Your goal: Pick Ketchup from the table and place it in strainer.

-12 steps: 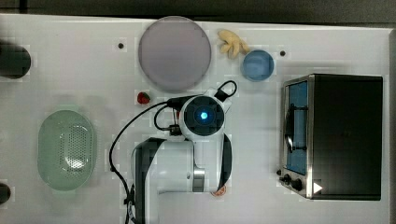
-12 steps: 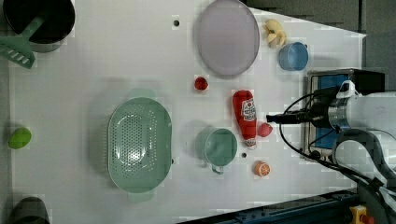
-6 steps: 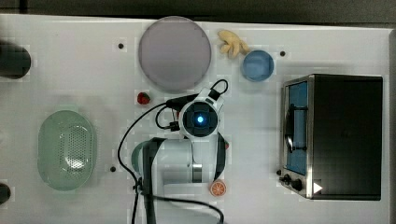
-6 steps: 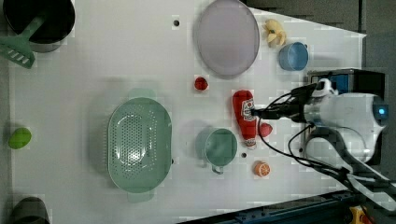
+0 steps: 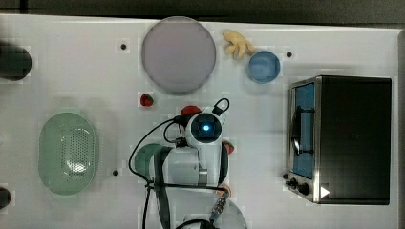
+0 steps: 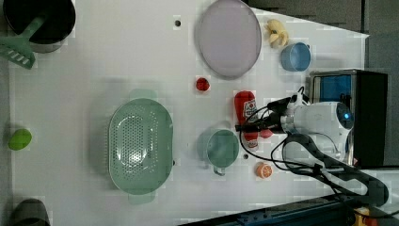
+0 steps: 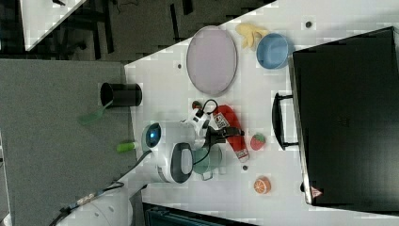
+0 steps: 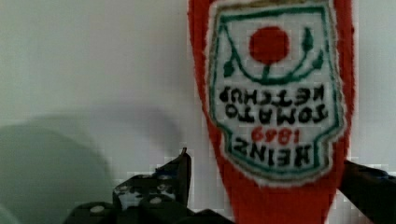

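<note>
The ketchup (image 6: 245,110) is a red bottle with a white and green label, lying flat on the white table between a grey plate and a green cup. In the top view only its end (image 5: 190,110) shows beside the arm. My gripper (image 6: 243,127) hangs over the bottle's narrower half and is open. In the wrist view the ketchup (image 8: 275,93) lies between the two dark fingers (image 8: 180,172), with a gap on one side. The right view has the gripper (image 7: 220,135) over the ketchup (image 7: 231,126). The pale mint strainer (image 6: 140,141) (image 5: 67,152) stands empty, well away.
A green cup (image 6: 222,148) sits close to the gripper. Strawberries (image 6: 203,84) (image 6: 266,133) and an orange slice (image 6: 263,170) lie nearby. A grey plate (image 5: 178,55), blue bowl (image 5: 263,67) and black oven (image 5: 344,138) stand around; a black pot (image 6: 40,19) holds a green spatula.
The arm has travelled mostly down, bringing the gripper from high above the ketchup to low over it. The fingers have stayed open. Nothing on the table has moved.
</note>
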`<state>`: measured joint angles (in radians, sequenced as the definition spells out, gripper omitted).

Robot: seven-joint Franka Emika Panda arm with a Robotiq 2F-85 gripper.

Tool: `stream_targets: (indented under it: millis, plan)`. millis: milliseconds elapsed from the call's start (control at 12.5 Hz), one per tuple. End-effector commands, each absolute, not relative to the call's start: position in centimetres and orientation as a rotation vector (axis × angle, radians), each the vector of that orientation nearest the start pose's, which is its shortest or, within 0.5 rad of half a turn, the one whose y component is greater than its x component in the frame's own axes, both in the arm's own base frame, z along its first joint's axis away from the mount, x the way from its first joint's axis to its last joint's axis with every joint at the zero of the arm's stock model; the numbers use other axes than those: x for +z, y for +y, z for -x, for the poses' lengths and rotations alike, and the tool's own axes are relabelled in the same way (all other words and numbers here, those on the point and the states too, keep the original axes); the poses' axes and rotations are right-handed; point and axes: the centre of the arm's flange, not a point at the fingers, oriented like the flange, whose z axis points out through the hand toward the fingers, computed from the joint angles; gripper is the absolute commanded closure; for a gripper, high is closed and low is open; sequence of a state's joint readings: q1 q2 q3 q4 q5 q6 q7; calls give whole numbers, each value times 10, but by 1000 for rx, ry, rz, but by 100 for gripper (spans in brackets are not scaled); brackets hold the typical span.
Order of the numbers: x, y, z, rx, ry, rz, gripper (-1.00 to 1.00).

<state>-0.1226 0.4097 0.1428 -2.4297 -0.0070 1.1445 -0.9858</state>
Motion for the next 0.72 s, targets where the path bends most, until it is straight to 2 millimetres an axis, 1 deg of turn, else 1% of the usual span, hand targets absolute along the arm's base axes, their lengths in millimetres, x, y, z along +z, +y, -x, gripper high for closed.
stream_targets:
  millis: [80,160,240,400,480,640,720]
  plan:
    - [153,11,-489,46,-375,3066,-68]
    - [153,11,-489,44,-374,3067,-42]
    - [156,11,-491,34,-373,3068,-21]
    - [168,10,-496,3,-375,3073,-21]
    - [178,10,-498,-19,-378,3077,-21]
    - [208,9,-502,-40,-382,3088,-21]
    - [228,9,-503,-44,-388,3094,-21]
